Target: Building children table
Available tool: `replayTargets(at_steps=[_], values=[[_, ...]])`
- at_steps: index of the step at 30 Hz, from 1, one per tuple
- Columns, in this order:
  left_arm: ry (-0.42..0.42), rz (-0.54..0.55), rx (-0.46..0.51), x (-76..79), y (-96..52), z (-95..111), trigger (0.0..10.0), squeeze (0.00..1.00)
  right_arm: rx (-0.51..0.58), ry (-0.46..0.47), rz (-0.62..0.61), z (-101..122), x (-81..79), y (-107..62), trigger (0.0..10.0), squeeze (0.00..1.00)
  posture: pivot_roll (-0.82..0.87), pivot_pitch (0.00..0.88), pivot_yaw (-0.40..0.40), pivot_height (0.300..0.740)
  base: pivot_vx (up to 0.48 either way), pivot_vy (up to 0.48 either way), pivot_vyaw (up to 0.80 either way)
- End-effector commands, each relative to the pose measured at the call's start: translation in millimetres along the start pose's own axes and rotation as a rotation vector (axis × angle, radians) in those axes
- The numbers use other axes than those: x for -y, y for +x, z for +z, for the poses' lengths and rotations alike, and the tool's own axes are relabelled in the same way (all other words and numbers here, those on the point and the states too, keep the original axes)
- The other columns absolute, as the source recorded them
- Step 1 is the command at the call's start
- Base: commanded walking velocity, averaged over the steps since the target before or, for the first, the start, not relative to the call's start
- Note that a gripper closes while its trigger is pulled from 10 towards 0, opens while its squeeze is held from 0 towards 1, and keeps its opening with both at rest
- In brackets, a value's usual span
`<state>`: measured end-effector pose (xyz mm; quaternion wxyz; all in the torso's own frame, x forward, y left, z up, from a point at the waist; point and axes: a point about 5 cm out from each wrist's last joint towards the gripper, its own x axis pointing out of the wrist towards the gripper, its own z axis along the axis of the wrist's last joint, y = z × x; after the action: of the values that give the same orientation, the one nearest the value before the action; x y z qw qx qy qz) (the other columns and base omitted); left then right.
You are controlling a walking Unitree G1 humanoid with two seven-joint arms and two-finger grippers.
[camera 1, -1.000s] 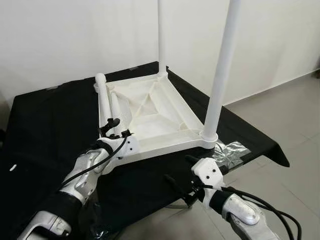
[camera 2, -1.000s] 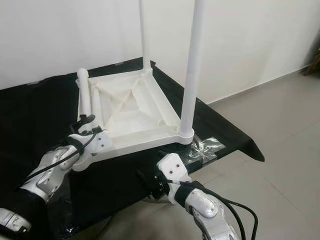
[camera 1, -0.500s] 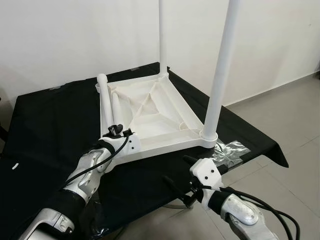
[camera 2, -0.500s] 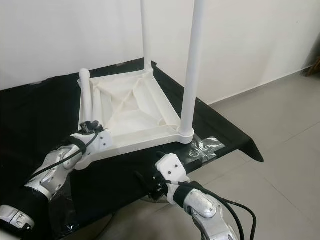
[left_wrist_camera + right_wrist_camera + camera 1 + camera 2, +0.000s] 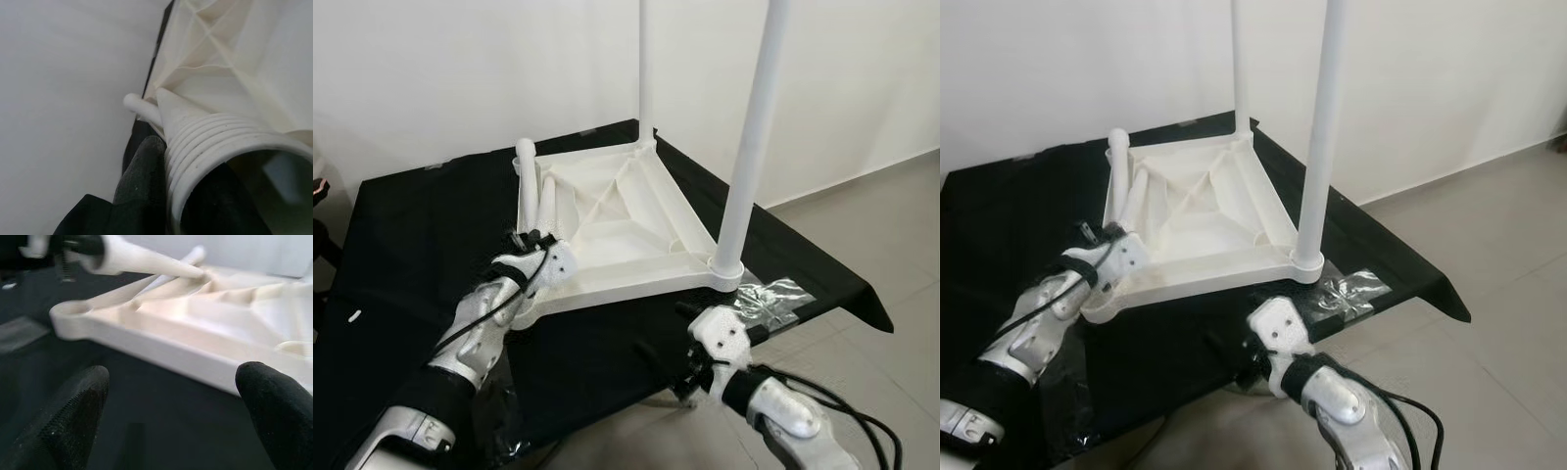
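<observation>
White moulded plastic, the upturned child's tabletop lies ribbed side up in the middle of the bench, which is draped in black cloth. Two long white round legs stand upright in its sockets: one at the corner nearest the right gripper, one at the far corner by the pale wall. Two loose white tapered legs lie along the tabletop's left edge. The left gripper sits at the tabletop's near-left corner with its jaws clenched on the threaded open end of one loose leg, a black finger pressed against the ridges. The right gripper hovers in front of the tabletop's near edge, jaws released and spread apart. A crumpled clear plastic bag lies just beside the nearer upright leg.
</observation>
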<state>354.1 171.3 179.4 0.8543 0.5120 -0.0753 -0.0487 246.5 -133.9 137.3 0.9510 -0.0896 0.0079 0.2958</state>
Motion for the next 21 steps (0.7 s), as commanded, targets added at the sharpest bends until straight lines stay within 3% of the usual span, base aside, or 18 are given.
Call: replayTargets(at_steps=[1, 5, 9, 12, 13, 14, 15, 16, 17, 18, 20, 21], values=[[-0.007, 0.112, 0.050, -25.9, 0.1, 5, 0.0, 0.00, 0.029, 0.039, -0.009, 6, 1.5, 1.0, 10.0, 0.00, -0.10, 0.019, 0.029, 0.740, 0.000, 0.000, 0.00], [-0.092, 0.198, 0.052, -50.6, -2.9, 2, 0.0, 0.00, 0.117, 0.094, -0.054, 22, 16.6, 3.9, 10.0, 0.00, -0.10, 0.019, 0.026, 0.740, 0.000, 0.000, 0.00], [-0.151, 0.217, 0.075, -58.3, -3.9, 5, 0.0, 0.00, 0.154, 0.127, -0.069, 29, 22.0, 4.9, 10.0, 0.00, -0.10, 0.018, 0.025, 0.740, 0.000, 0.000, 0.00], [-0.511, 0.191, 0.206, -69.3, -8.1, 15, 0.0, 0.00, 0.276, 0.289, -0.082, 46, 31.1, 7.8, 10.0, 0.00, -0.09, 0.017, 0.021, 0.740, 0.000, 0.000, 0.00], [-0.511, 0.191, 0.206, -69.3, -8.1, 15, 0.0, 0.00, 0.276, 0.289, -0.082, 46, 31.1, 7.8, 10.0, 0.00, -0.09, 0.017, 0.021, 0.740, 0.000, 0.000, 0.00], [-0.703, 0.154, 0.251, -72.9, -9.9, 16, 0.0, 0.00, 0.333, 0.377, -0.055, 54, 32.4, 9.1, 10.0, 0.00, -0.09, 0.016, 0.021, 0.740, 0.000, 0.000, 0.00], [-0.840, 0.118, 0.306, -76.6, -13.2, 17, 0.0, 0.00, 0.382, 0.442, -0.013, 62, 32.2, 9.9, 10.0, 0.00, -0.09, 0.015, 0.021, 0.740, 0.000, 0.000, 0.00], [-0.840, 0.118, 0.306, -76.6, -13.2, 17, 0.0, 0.00, 0.382, 0.442, -0.013, 62, 32.2, 9.9, 10.0, 0.00, -0.09, 0.015, 0.021, 0.740, 0.000, 0.000, 0.00], [-1.041, 0.076, 0.390, -84.7, -20.4, 15, 0.0, 0.00, 0.452, 0.529, 0.092, 75, 28.2, 11.1, 10.0, 0.00, -0.09, 0.014, 0.020, 0.740, 0.000, 0.000, 0.00], [-1.041, 0.076, 0.390, -84.7, -20.4, 15, 0.0, 0.00, 0.452, 0.529, 0.092, 75, 28.2, 11.1, 10.0, 0.00, -0.09, 0.014, 0.020, 0.740, 0.000, 0.000, 0.00], [-1.176, 0.033, 0.447, -91.8, -30.0, 6, 0.0, 0.00, 0.513, 0.612, 0.203, 86, 22.8, 12.1, 10.0, 0.00, -0.08, 0.015, 0.015, 0.740, 0.000, 0.000, 0.00], [-1.176, 0.033, 0.447, -91.8, -30.0, 6, 0.0, 0.00, 0.513, 0.612, 0.203, 86, 22.8, 12.1, 10.0, 0.00, -0.08, 0.015, 0.015, 0.740, 0.000, 0.000, 0.00]])
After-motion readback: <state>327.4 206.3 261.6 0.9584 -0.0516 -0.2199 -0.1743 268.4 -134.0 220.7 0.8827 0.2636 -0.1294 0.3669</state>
